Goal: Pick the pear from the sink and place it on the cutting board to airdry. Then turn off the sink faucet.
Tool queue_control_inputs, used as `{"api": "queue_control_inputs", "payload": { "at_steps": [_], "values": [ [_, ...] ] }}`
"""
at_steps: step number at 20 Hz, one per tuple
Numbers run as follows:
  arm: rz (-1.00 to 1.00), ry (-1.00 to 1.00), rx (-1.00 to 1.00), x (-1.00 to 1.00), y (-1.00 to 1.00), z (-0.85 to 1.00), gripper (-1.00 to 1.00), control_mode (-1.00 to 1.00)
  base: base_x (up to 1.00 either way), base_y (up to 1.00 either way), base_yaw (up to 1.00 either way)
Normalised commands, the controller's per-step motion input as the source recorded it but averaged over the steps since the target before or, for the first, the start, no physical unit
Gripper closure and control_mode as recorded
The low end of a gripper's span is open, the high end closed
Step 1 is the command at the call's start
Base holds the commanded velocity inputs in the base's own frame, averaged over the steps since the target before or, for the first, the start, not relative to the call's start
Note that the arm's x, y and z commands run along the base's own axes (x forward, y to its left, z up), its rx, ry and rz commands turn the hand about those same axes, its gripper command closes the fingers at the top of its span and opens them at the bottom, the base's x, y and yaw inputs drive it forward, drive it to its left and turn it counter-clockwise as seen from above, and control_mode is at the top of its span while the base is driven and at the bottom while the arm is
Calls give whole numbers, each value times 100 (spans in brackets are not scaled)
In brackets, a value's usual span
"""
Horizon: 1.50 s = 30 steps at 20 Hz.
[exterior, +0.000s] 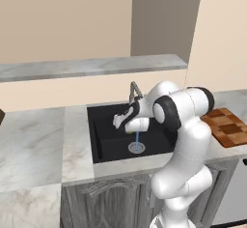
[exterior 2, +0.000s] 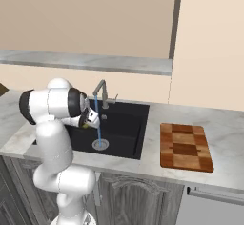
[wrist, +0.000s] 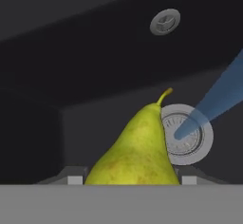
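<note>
Holding the pear [wrist: 135,154] tight in my gripper [exterior: 129,127] above the sink [exterior: 103,142], I must yet carry it to the cutting board [exterior 2: 185,147] right of the sink; water runs from the faucet [exterior 2: 100,91].

Left base view: from behind and left of the arm, looking forward and down, sink [exterior: 108,137] at frame centre, cutting board [exterior: 227,126] at the right edge. Right base view: from behind and right, same downward tilt, sink [exterior 2: 125,131] left of centre, cutting board [exterior 2: 185,147] right of centre. Shared by both: basin, sink faucet [exterior: 134,92] [exterior 2: 100,91], board, marble counter [exterior: 34,140]. Hand view: very close, down into the black basin, drain ring [wrist: 190,137] right of centre.
</note>
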Motion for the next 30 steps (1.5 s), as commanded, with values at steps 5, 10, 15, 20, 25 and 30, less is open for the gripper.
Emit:
{"api": "queue_control_inputs", "payload": {
  "at_steps": [5, 10, 15, 20, 25, 30],
  "values": [
    [3, 10, 0, -22, 0, 38, 100, -100, 0, 0, 0],
    [1, 7, 0, -49, 0, 25, 100, -100, 0, 0, 0],
    [0, 7, 0, -62, 0, 31, 100, -100, 0, 0, 0],
    [0, 8, 0, -61, 0, 59, 100, -100, 0, 0, 0],
    [0, 7, 1, -52, 0, 80, 100, -100, 0, 0, 0],
    [0, 1, 0, -75, 0, 30, 100, -100, 0, 0, 0]
  ]
}}
